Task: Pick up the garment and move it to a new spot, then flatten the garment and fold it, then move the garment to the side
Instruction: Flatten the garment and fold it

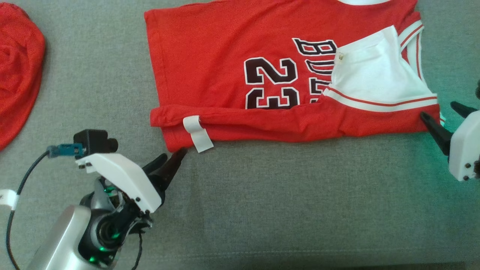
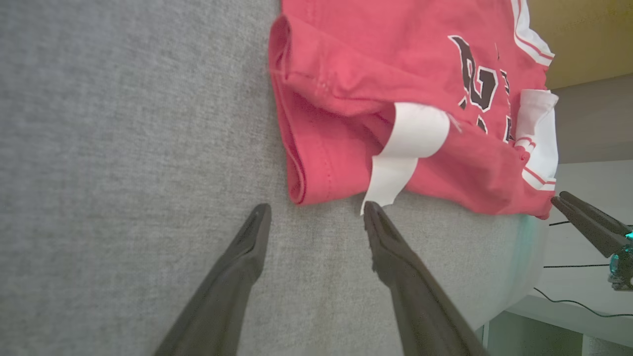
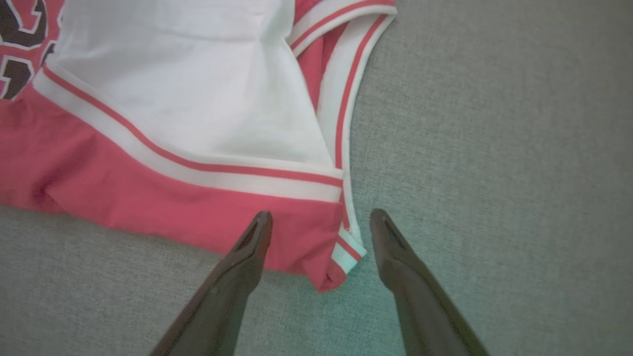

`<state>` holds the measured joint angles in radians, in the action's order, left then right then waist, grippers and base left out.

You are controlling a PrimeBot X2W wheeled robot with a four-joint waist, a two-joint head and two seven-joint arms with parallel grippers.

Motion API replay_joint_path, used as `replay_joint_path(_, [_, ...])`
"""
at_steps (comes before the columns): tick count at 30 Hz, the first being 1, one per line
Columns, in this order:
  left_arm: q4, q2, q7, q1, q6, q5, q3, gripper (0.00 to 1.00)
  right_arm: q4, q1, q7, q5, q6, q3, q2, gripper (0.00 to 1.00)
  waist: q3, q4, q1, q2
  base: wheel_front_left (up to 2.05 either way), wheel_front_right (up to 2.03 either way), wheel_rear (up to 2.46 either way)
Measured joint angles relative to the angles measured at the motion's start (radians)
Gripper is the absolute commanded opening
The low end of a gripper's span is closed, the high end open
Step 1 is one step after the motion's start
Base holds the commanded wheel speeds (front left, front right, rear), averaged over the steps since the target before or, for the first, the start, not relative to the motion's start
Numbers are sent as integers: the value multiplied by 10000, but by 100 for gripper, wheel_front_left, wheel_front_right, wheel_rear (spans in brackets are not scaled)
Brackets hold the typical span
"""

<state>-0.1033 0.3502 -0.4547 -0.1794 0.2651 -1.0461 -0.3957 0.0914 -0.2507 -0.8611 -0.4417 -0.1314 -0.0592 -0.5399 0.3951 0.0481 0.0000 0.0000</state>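
Now the garment [image 1: 225,56] lies half-folded on the grey table [image 1: 300,206], left pincer [image 1: 174,153] and right pincer [image 3: 320,213] both spread at its near edge. Pulling back carelessly, either could snag and undo the fold.

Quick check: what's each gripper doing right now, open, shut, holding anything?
Left gripper: open, empty, fingertips by the jersey hem.
Right gripper: open, jersey corner between its fingers, not gripped.

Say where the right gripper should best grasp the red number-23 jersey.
Likely the striped near right corner of the red number-23 jersey, approached low from the near edge: it juts out flat between the fingers of the open right gripper.
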Motion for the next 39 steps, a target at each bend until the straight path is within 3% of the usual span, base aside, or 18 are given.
replay_joint_path(7, [232, 12, 69, -393, 23, 278, -142, 100, 75, -9, -667, 383, 0, 238, 568, 100, 327, 105, 0, 0, 0, 0, 0])
replay_joint_path(16, [966, -107, 167, -1180, -188, 568, -351, 100, -33, -55, -905, 412, 0, 132, 598, 100, 482, 197, 0, 0, 0, 0, 0])
replay_joint_path(32, [1087, 353, -157, -1449, -247, 1281, -915, 100, -25, -65, -1116, 180, 0, 10, 596, 100, 502, 157, 0, 0, 0, 0, 0])
replay_joint_path(33, [1127, 359, -211, -1520, -265, 1296, -978, 100, -25, -65, -1116, 144, 0, -6, 600, 42, 496, 154, 0, 0, 0, 0, 0])
replay_joint_path(34, [1164, 372, -251, -1570, -272, 1296, -1026, 49, -25, -64, -1116, 67, 0, -27, 600, 0, 492, 151, 0, 0, 0, 0, 0])
replay_joint_path(35, [1214, 378, -278, -1594, -297, 1296, -1039, 0, -25, -63, -1122, -23, 0, -96, 600, 0, 482, 151, 0, 0, 0, 0, 0])
replay_joint_path(39, [1453, 393, -290, -1588, -556, 1279, -1152, 0, -130, -54, -1133, -339, 0, -27, 840, 0, 325, 144, 0, 0, 0, 0, 0])
